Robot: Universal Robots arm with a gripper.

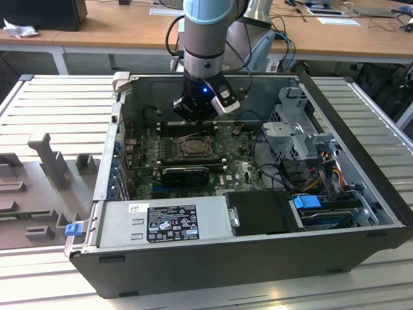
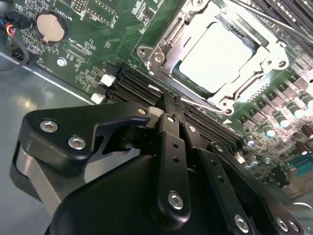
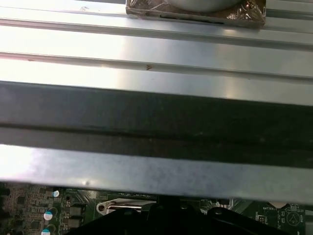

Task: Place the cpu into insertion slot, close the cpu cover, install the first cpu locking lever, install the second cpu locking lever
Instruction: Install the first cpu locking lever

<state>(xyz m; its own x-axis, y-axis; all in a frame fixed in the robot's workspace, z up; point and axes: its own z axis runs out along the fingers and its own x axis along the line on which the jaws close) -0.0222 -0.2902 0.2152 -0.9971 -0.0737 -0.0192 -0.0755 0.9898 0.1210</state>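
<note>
Stage: cpu (image 2: 216, 55) seated in insertion slot (image 2: 146, 51), cpu cover (image 2: 168, 39) down around it; lever work judged in hand, calling for a fine catch on a thin wire lever (image 2: 205, 105). Hand (image 2: 168, 100): fingers together, tips meeting, clamped on nothing visible. Position: slot just ahead of fingertips (image 2: 172, 117), close but apart, memory slots (image 2: 142, 85) between.

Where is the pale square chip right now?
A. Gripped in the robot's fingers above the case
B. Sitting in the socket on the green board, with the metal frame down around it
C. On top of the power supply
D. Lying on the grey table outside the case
B: in the second wrist view the cpu lies in the insertion slot, with the cpu cover framing it, while the gripper holds nothing.
</note>
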